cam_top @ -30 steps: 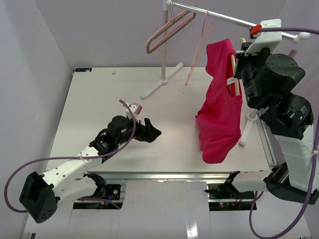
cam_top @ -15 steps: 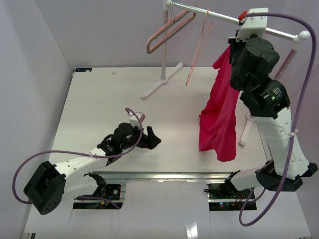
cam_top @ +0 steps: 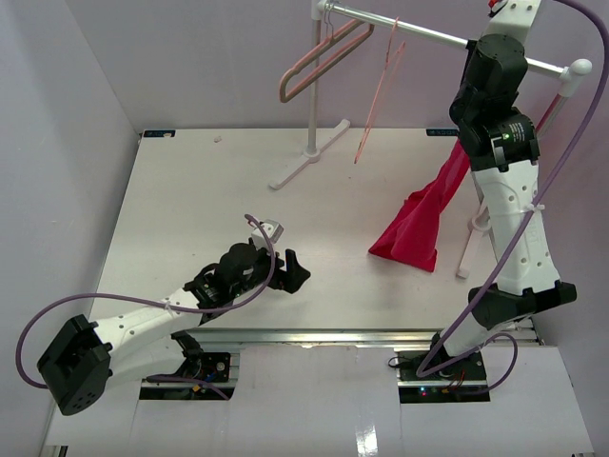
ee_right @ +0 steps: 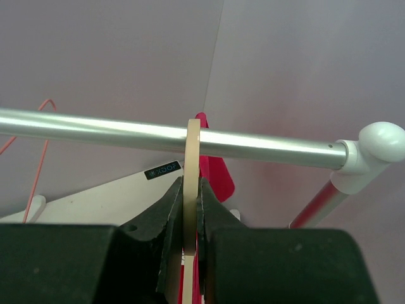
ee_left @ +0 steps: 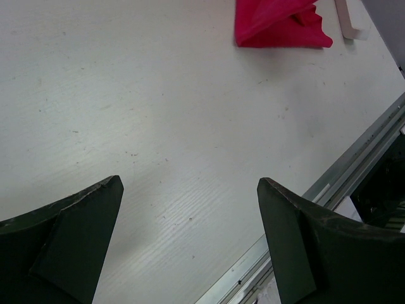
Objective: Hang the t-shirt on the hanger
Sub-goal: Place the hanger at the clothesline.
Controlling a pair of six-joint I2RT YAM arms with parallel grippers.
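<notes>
Up high, the right end effector has its two fingers pressed together on the narrow tan hook of the hanger, with no gap showing on either side of the wood. Directly above the fingertips the hook crosses the metal rail; whether it is actually seated over the rail cannot be told. Behind the hook a strip of the red t-shirt shows, and further to the right the rail ends in a white end cap. Off to the left of the fingers hangs the thin pink wire hanger, well apart, and beyond it, in the top view, the pinkish-brown hanger. From above, the t-shirt drops below this end effector, and its lower end lies bunched on the surface. The arm hides the hanger's frame and how the cloth sits on it.

The left end effector hovers low with its fingers spread wide and nothing between them; ahead and to its right lie the cloth's bunched end and a white rack foot, cut off by the picture edge.
</notes>
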